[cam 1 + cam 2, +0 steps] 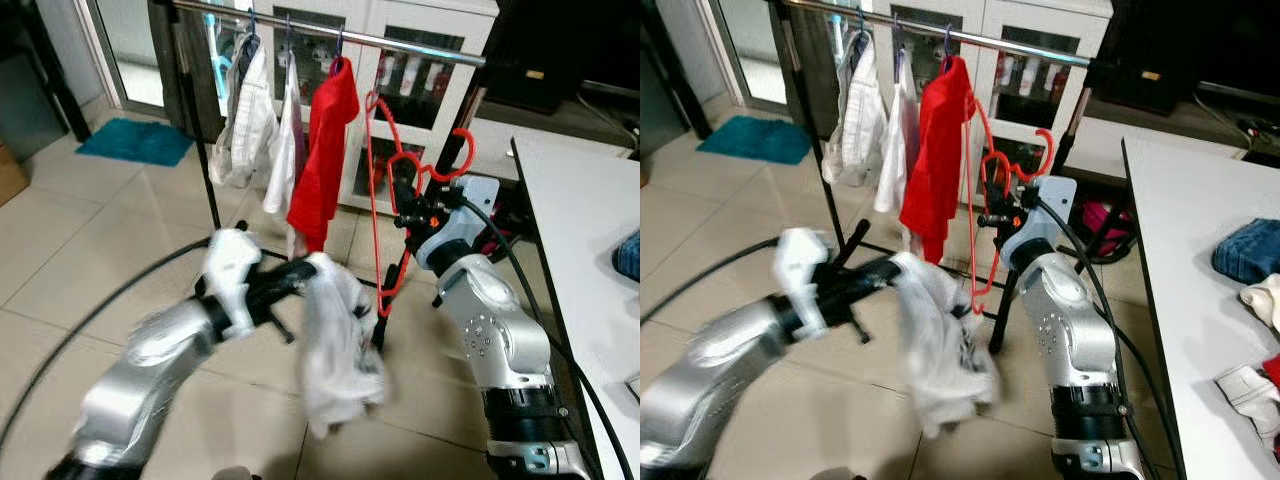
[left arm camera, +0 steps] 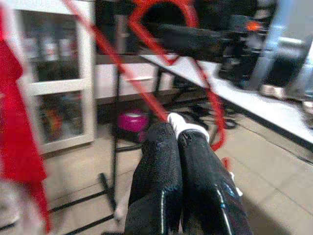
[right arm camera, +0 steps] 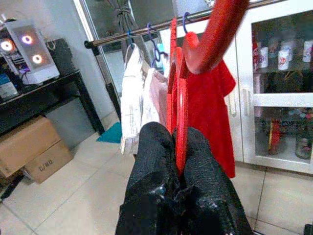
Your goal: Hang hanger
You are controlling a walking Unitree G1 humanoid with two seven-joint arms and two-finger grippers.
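**Operator:** Looking down from the head camera, I see my right gripper raised at about one o'clock, just short of the clothes rail; its two black fingers are pressed together on a red hanger; the hanger is turned on its side, its hook pointing right, beside the gripper and below the rail, not on it.

**Listener:** And the other arm?

**Operator:** My left gripper sits at about eleven o'clock, lower and nearer to me; it is blurred; a white garment hangs limp from it; in the left wrist view the fingertips are closed narrow on a bit of white cloth.

**Listener:** What is on the rail?

**Operator:** A red shirt hangs at about twelve o'clock, just beside the red hanger; to its left hang a white top and a pale shirt, each on its own hook; behind the rail stands a white glass-door cabinet.

**Listener:** Anything else nearby?

**Operator:** A white table runs along at three o'clock with folded blue jeans on it; a teal mat lies on the tiled floor at ten o'clock.
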